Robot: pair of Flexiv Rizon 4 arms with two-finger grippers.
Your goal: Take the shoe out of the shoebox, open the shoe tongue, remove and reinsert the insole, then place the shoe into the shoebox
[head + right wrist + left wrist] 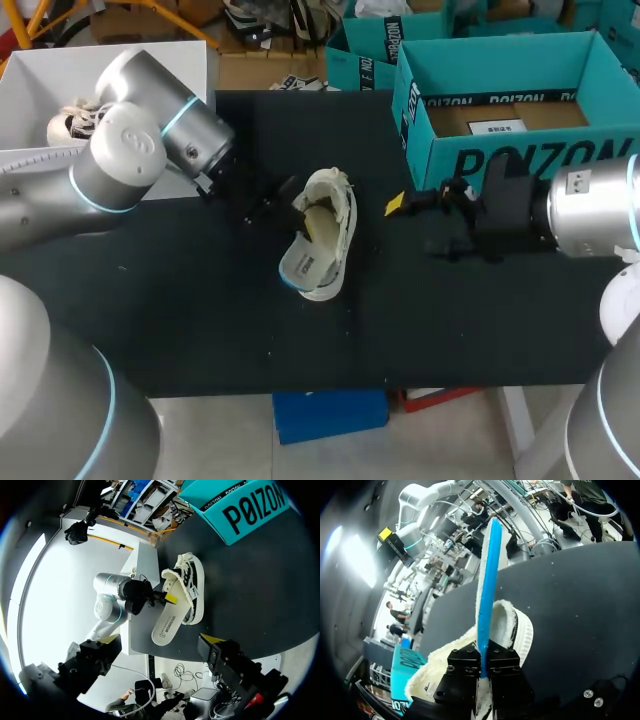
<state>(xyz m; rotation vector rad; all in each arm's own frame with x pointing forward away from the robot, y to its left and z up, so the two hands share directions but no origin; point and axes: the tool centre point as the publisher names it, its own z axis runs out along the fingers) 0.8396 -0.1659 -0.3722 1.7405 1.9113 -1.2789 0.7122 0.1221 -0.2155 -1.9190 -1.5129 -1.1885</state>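
A cream shoe [335, 225] stands upright in the middle of the black table [180, 320]. Its insole [305, 264], white with a blue underside, leans out of the shoe's mouth. My left gripper [292, 203] is shut on one side edge of the insole. In the left wrist view the insole [487, 580] stands edge-on out of my left gripper [481, 666], with the shoe [512, 627] just behind it. My right gripper [415, 212] hangs open to the right of the shoe, holding nothing. In the right wrist view, my right gripper [160, 640] faces the shoe [192, 587] and insole [170, 625].
The open teal shoebox [470, 155] stands at the back right, just behind my right gripper. A white box [40, 90] with other shoes sits at the back left, behind my left arm. The table's front half is bare black cloth.
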